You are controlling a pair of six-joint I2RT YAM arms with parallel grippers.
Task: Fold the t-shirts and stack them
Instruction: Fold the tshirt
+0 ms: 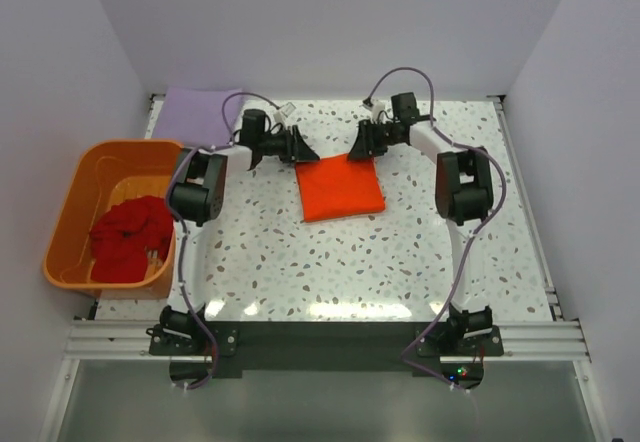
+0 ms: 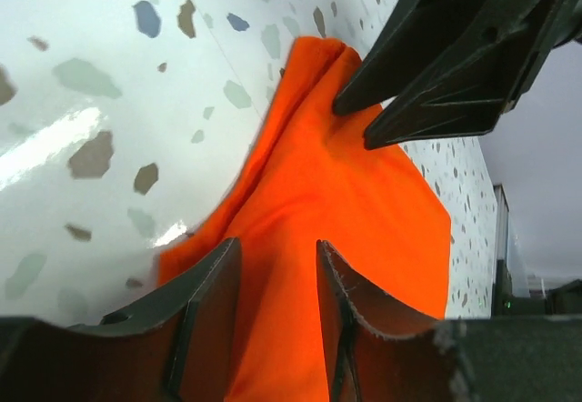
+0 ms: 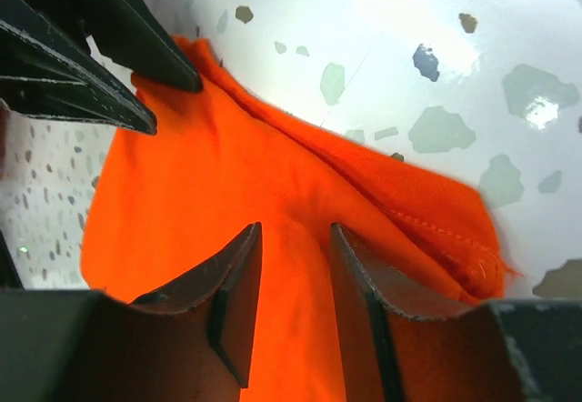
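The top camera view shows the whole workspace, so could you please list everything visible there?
orange t-shirt: one, bright orange, folded flat at the table's centre.
red t-shirt: one, dark red, crumpled inside the tub.
lavender t-shirt: one, pale lavender, folded at the far left corner.
tub: one, orange plastic, beside the table's left edge.
table: one, white speckled.
left fingers: pair, black, apart at the orange t-shirt's far left corner.
right fingers: pair, black, apart at its far right corner.
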